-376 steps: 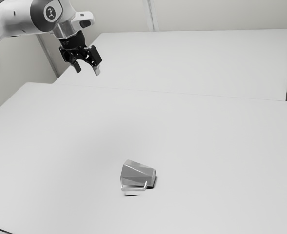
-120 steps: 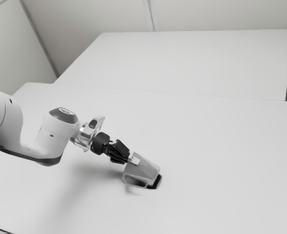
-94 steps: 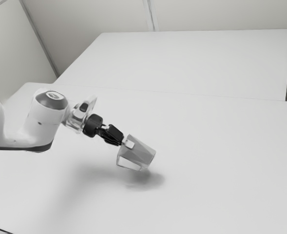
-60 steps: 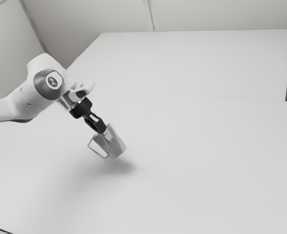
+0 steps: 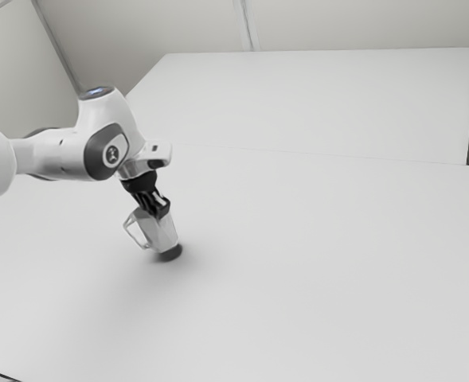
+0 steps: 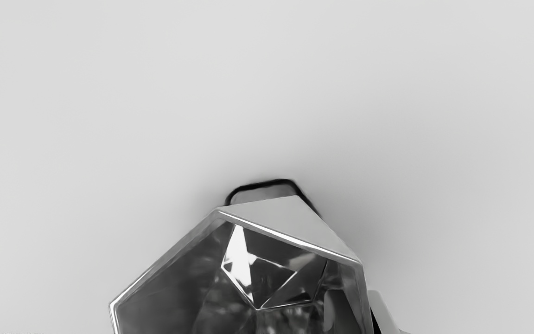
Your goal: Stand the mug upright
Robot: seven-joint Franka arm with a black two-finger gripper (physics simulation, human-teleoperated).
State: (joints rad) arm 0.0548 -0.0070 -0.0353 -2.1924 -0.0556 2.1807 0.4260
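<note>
The gripper (image 5: 157, 208) points down in the exterior view, shut on the rim wall of the grey faceted mug (image 5: 162, 232). The mug's mouth faces up and its body leans slightly, with the base low over the table and a small dark shadow right beneath. Its handle points to the exterior view's left. Looking into the mug (image 6: 290, 222) in the wrist view, I see its shiny inside; one finger of the gripper (image 6: 364, 308) is inside the wall and the other outside. Whether the base touches the table I cannot tell.
The white table (image 5: 314, 278) extends around the mug on all sides. Behind it stands a second white surface (image 5: 322, 103), with pale walls beyond. A dark edge lies at the exterior view's lower left corner.
My gripper took hold of the lying mug, lifted it and carried it toward the exterior view's left. Since then the mug has turned closer to vertical and come down nearer the table.
</note>
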